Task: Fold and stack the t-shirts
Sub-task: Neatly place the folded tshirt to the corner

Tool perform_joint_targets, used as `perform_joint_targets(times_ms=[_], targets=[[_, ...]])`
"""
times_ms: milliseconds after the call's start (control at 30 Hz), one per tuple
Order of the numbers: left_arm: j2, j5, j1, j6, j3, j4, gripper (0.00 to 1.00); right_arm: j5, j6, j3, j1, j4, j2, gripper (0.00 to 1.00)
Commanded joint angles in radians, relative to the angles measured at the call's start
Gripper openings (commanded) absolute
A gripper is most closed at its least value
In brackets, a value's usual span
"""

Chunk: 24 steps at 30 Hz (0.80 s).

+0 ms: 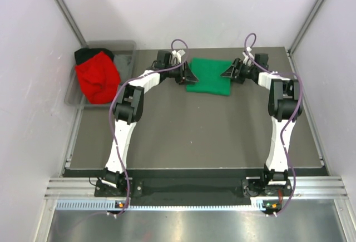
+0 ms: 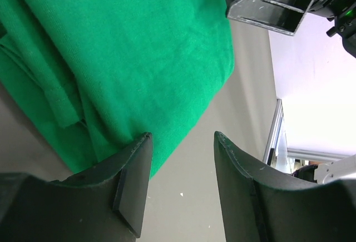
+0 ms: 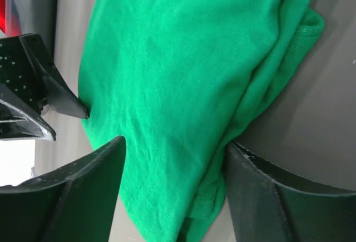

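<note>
Left hand [image 1: 191,77] and right hand [image 1: 227,73] both open, jaws apart, at opposite side edges of folded green t-shirt [image 1: 210,78] on counter [image 1: 194,133].

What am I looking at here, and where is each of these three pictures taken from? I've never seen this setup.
Two robot arms stand at the near edge of a table. The wide picture looks down from above. The other two come from cameras on each wrist, so the dark wedges are that arm's own fingers. A folded green shirt lies at the far middle. The left gripper and right gripper flank it, jaws open; nothing looks held. At the left, a grey bin holds a red shirt and a black shirt.
</note>
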Motion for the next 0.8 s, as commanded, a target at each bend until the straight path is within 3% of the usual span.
perform_joint_targets(times_ms=[0, 100, 133, 233, 300, 567, 767], targets=[[-0.025, 0.015, 0.001, 0.013, 0.027, 0.032, 0.53, 0.004, 0.004, 0.021, 0.011, -0.062, 0.027, 0.66], [-0.034, 0.019, 0.001, 0.015, 0.020, 0.035, 0.53, 0.029, -0.036, 0.032, 0.011, -0.104, 0.019, 0.49], [-0.037, 0.015, 0.001, 0.016, 0.019, 0.032, 0.53, 0.041, -0.060, 0.041, 0.011, -0.127, 0.018, 0.34], [-0.066, 0.011, 0.002, 0.036, 0.017, 0.008, 0.53, 0.081, -0.164, 0.070, 0.011, -0.216, 0.004, 0.07], [-0.091, 0.008, 0.004, 0.061, 0.008, -0.020, 0.54, 0.079, -0.259, 0.107, 0.011, -0.320, -0.007, 0.00], [-0.312, -0.061, 0.037, 0.263, -0.114, -0.173, 0.55, 0.072, -0.673, 0.143, 0.011, -0.778, -0.108, 0.00], [-0.444, -0.130, 0.058, 0.378, -0.182, -0.285, 0.55, 0.171, -0.888, -0.111, -0.023, -0.991, -0.347, 0.00]])
